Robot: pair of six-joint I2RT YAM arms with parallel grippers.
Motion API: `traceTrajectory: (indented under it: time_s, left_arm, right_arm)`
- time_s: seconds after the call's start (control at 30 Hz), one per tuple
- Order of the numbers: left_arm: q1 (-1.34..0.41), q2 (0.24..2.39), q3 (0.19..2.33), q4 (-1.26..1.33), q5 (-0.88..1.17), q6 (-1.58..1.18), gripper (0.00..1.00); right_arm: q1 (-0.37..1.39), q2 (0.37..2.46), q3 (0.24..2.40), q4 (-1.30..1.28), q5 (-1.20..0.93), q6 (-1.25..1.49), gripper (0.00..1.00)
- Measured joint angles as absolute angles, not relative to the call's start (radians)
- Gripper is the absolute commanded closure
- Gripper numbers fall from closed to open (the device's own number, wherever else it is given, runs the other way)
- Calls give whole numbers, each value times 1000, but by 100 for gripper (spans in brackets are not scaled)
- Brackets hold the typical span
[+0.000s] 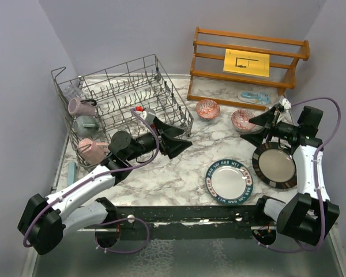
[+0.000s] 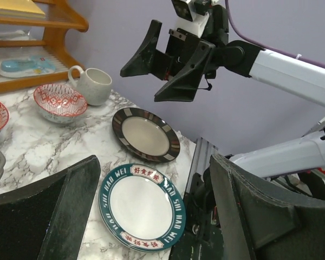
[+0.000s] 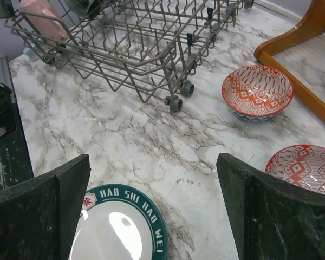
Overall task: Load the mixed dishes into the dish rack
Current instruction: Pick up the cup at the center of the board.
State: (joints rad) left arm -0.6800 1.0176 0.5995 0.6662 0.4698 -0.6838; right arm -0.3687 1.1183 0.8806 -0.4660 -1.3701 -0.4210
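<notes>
Grey wire dish rack (image 1: 127, 92) stands far left on the counter (image 1: 179, 167), with a mauve mug (image 1: 81, 107), grey mug (image 1: 85, 124) and pink mug (image 1: 92, 150) lying along its left side. To its right, upright on the counter: a red-patterned bowl (image 1: 207, 108), a second bowl (image 1: 243, 120), a white mug (image 2: 95, 85), a blue-rimmed lettered plate (image 1: 229, 180) and a dark-rimmed plate (image 1: 275, 165).

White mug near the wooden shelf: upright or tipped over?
Upright: the white mug stands on its base on the table, mouth up, beside a red-patterned bowl.

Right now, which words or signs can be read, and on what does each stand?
"HAO SHI HAO WEI": rim of the blue-rimmed plate.
Red Chinese characters on that rim: too small to read.
Yellow card: a black line drawing, no letters.
Light-blue item on the shelf: print too blurred.
</notes>
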Motion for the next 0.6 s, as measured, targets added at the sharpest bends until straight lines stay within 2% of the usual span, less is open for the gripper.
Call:
traceTrajectory:
  time_s: [0.6]
  left_arm:
    - [-694, 1020, 579, 678, 447, -608, 15]
  right_arm:
    - [-375, 1118, 840, -357, -1355, -318, 0]
